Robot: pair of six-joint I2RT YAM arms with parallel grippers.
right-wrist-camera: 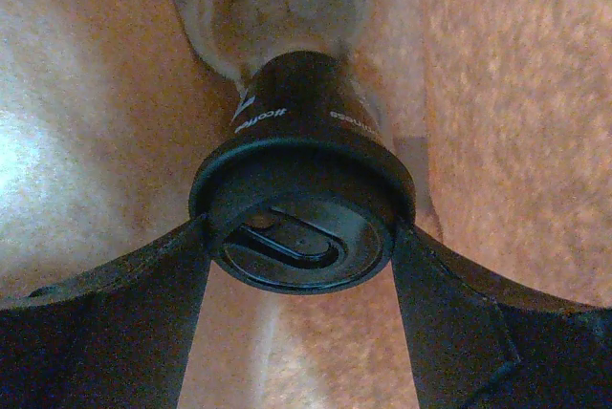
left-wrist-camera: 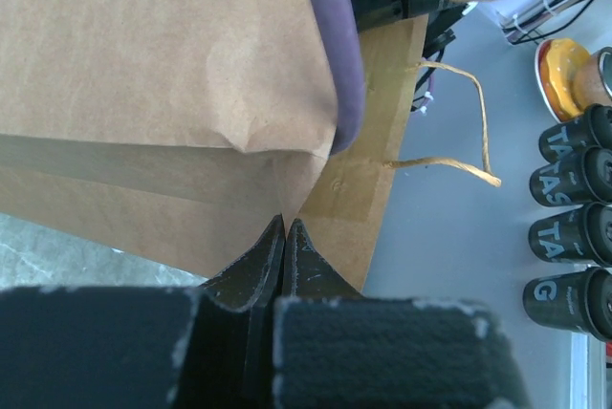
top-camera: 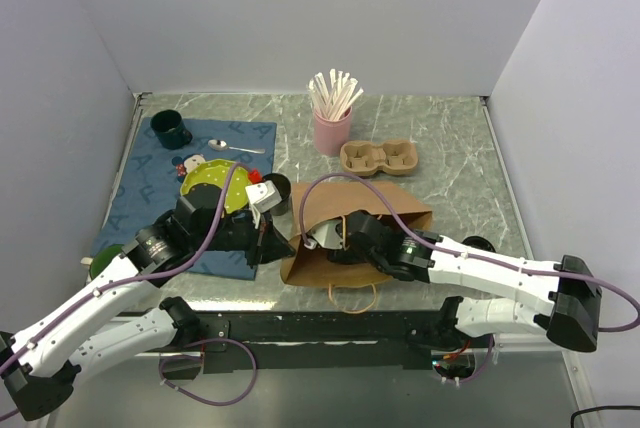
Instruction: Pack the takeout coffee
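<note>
Lying inside the paper bag (top-camera: 385, 210), the coffee cup (right-wrist-camera: 301, 208) points its black lid at the right wrist camera, with a dark band of white lettering behind the lid and a separate pale item beyond. The right gripper (right-wrist-camera: 301, 237) clasps it, one finger pressed to each side of the lid rim, and brown paper walls close in on every side.

The bag rests on its side near the table's front edge, its mouth turned to the right gripper. Its twine handle (top-camera: 350, 298) spills toward the arm bases. The left gripper (left-wrist-camera: 286, 227) is closed, its tips meeting right at a folded edge of the bag; whether paper is caught between them cannot be told. A purple cable (left-wrist-camera: 330, 36) drapes across the bag.

Behind the bag sits a cardboard cup carrier (top-camera: 378, 157). Just left of it stands a pink cup (top-camera: 331, 130) full of wooden stirrers (top-camera: 335, 91). Further left, a blue cloth (top-camera: 150, 188) carries a dark mug (top-camera: 170, 130), a spoon (top-camera: 235, 148) and a green plate (top-camera: 210, 183).

The table (top-camera: 450, 148) has a grey marbled top, enclosed by plain white walls on three sides.
</note>
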